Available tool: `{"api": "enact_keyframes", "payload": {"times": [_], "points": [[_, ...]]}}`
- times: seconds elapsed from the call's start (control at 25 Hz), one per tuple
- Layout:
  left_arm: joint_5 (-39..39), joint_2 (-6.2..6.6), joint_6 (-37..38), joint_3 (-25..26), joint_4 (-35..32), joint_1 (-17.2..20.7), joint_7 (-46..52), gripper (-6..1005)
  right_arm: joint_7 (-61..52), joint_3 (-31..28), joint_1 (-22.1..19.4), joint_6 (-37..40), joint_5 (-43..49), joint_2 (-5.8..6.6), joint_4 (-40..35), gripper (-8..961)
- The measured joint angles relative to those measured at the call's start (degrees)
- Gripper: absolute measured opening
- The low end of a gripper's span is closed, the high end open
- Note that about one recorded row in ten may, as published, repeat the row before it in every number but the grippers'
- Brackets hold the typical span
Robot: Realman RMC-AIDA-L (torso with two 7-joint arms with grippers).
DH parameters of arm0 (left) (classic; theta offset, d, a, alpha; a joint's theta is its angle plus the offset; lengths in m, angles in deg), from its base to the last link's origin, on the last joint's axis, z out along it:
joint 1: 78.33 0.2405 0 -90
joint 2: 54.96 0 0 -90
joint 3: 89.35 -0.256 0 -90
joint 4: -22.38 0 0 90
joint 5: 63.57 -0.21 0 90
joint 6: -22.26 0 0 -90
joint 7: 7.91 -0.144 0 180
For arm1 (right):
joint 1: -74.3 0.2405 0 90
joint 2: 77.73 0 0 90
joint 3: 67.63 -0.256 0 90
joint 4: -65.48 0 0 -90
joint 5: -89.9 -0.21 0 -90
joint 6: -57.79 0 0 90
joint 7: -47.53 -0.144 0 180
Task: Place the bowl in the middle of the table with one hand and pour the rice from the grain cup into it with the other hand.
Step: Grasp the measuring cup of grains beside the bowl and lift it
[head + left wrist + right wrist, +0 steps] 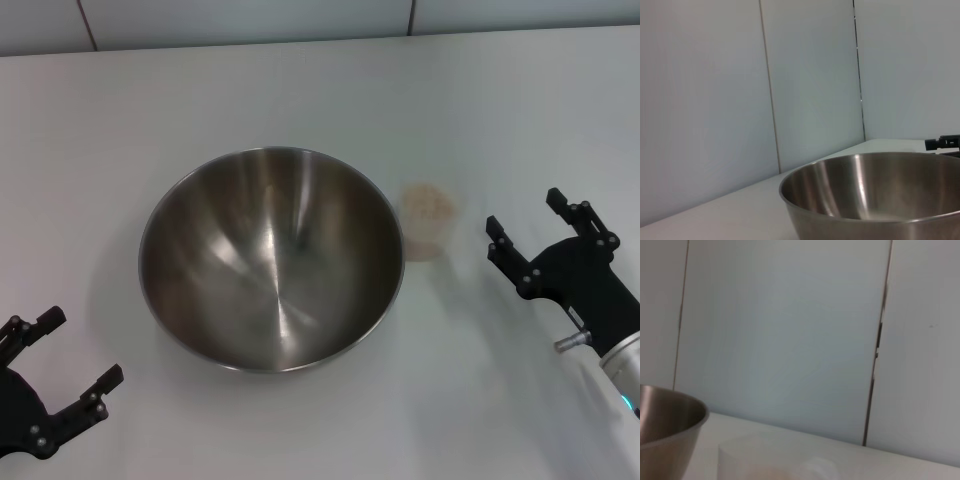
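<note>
The large steel bowl [272,256] stands upright and empty on the white table [300,90], near its middle. It also shows in the left wrist view [875,195] and the right wrist view [665,430]. The clear grain cup [431,220] with rice [429,203] inside stands just right of the bowl; it shows faintly in the right wrist view [760,460]. My right gripper [528,222] is open, a short way right of the cup, not touching it. My left gripper [72,352] is open and empty at the front left, apart from the bowl.
A panelled pale wall [250,18] runs along the table's far edge. The right gripper's tip [942,143] shows beyond the bowl in the left wrist view.
</note>
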Motion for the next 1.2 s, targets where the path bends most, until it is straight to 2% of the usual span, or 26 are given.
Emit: {"api": "enact_keyframes", "payload": {"times": [0.76, 1.2], "points": [[-0.01, -0.05, -0.08, -1.38, 0.21, -0.39, -0.05, 859, 0.16, -0.69, 4.03, -4.63, -0.29, -0.04, 0.76, 769], [-1.38, -0.13, 0.09, -1.51, 0.54, -0.70, -0.10, 859, 0.18, -2.51, 4.80, -5.60, -0.29, -0.09, 0.80, 747]]}}
